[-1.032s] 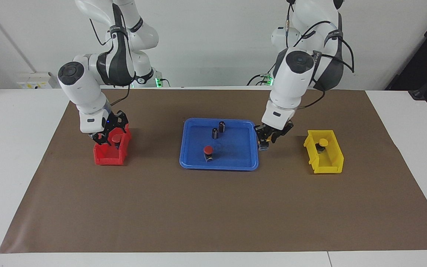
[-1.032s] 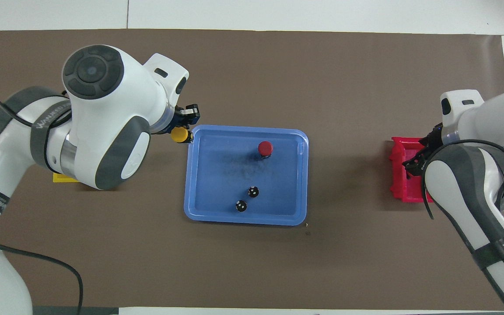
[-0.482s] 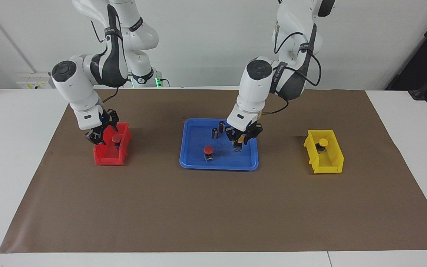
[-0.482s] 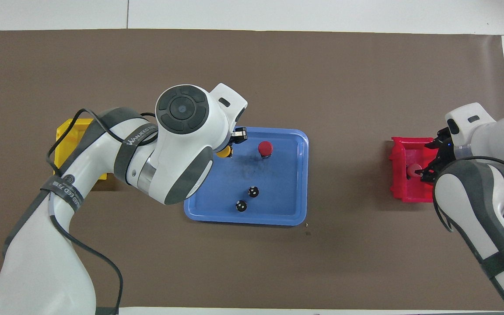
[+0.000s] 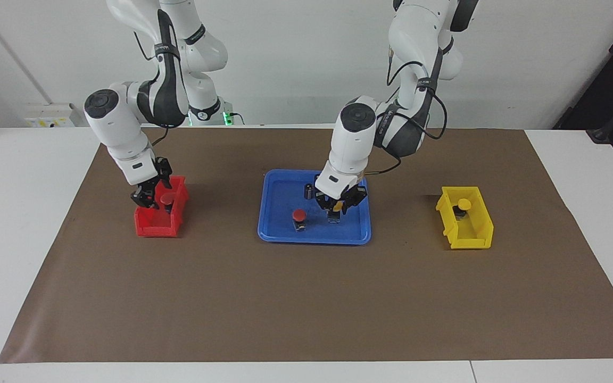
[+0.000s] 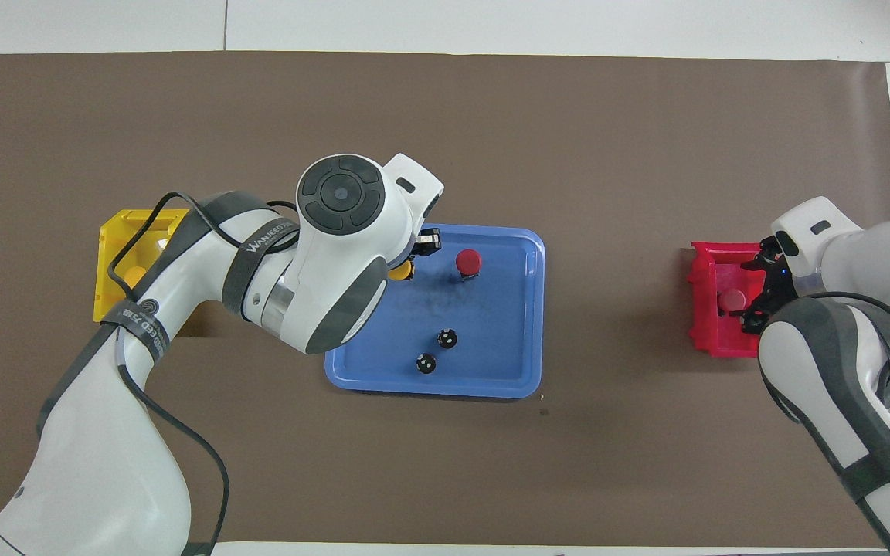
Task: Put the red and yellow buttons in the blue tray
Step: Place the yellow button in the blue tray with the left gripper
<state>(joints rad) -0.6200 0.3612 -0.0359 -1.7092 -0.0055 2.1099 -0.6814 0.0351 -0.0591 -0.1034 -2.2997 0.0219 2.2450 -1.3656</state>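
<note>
My left gripper [image 5: 336, 208] is shut on a yellow button [image 5: 339, 204] and holds it over the blue tray [image 5: 314, 238], near a red button [image 5: 299, 215] that stands on the tray floor. In the overhead view only the edge of the held yellow cap [image 6: 399, 271] shows under the left gripper [image 6: 408, 265]. My right gripper [image 5: 149, 197] is open, above the red bin [image 5: 153, 226], still a little way over the second red button [image 5: 167, 198] in it. The second yellow button [image 5: 463, 204] sits in the yellow bin [image 5: 469, 236].
Two small dark cylinders [image 6: 447, 338] [image 6: 426, 363] stand in the blue tray [image 6: 429, 386], nearer the robots than the red button [image 6: 468, 262]. The red bin [image 6: 711, 340] is toward the right arm's end, the yellow bin [image 6: 109, 247] toward the left arm's end. A brown mat covers the table.
My left gripper carried the yellow button from outside the tray's rim to over the tray and lowered it. My right gripper shifted slightly at the red bin.
</note>
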